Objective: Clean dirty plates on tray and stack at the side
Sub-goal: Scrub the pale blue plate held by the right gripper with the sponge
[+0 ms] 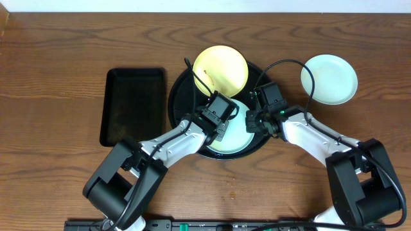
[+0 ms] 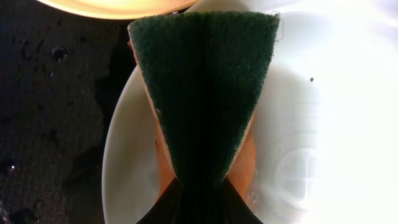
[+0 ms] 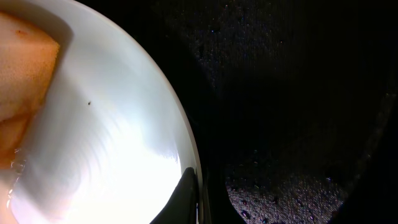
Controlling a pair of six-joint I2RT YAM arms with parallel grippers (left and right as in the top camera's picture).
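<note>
The round black tray [image 1: 180,90] holds a pale yellow plate [image 1: 220,69] at its back and a mint-green plate [image 1: 236,138] at its front. My left gripper [image 1: 221,128] is shut on a sponge [image 2: 202,93], green pad up and orange underneath, which rests on the mint plate [image 2: 311,124]. At that plate's right rim my right gripper [image 1: 252,122] is shut on the edge, one finger over the inside and one outside [image 3: 196,193]. A second mint-green plate [image 1: 329,79] lies on the table right of the tray.
A smaller rectangular black tray [image 1: 133,106] sits on the wooden table to the left of the round one. The round tray's wet floor [image 3: 280,93] shows water droplets. Both arms reach in from the near edge.
</note>
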